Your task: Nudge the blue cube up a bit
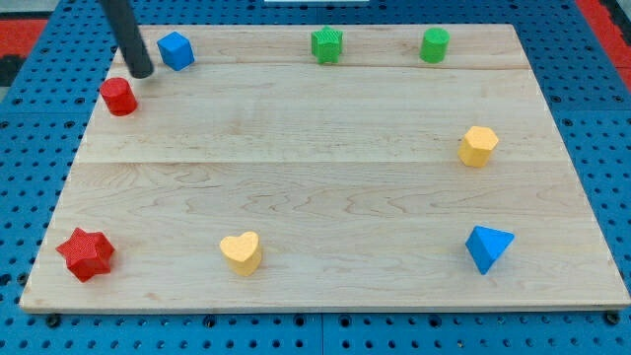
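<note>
Pale wood board (325, 187) with smooth satin grain, blue cube (175, 50) seemingly ridged matt plastic

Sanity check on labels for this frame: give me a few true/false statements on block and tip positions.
1. My tip sits to the view's left of the blue cube, with a gap between them. True.
2. The red cylinder lies at the view's right edge of the board. False: it is near the left edge, just below and left of my tip.
3. Two green blocks sit along the view's top edge. True.
4. The yellow heart touches the red star. False: they are well apart along the view's bottom.
5. The blue pyramid-like block is at the view's bottom right. True.
</note>
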